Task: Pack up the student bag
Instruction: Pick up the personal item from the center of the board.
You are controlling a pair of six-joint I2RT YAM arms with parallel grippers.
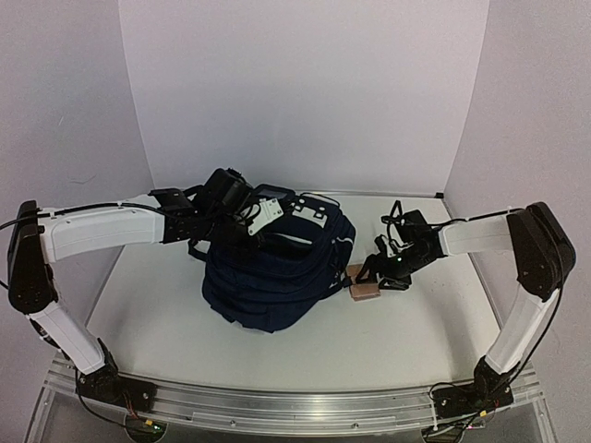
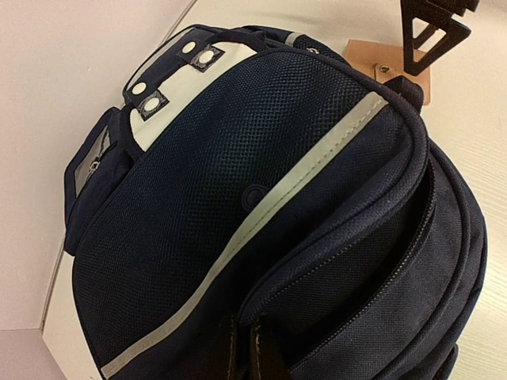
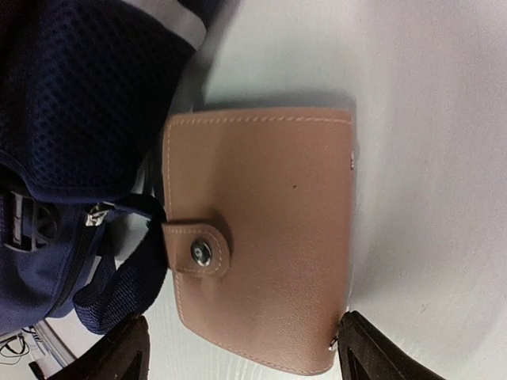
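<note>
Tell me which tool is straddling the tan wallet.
The right tool, open with a finger either side of the tan wallet beside the student bag; the left tool is shut on the bag.

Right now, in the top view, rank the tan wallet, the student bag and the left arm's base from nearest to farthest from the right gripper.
From the right gripper:
1. tan snap wallet: directly beneath it, right of the bag.
2. student bag: table centre, left of the wallet.
3. left arm's base: near-left corner, farthest.
</note>
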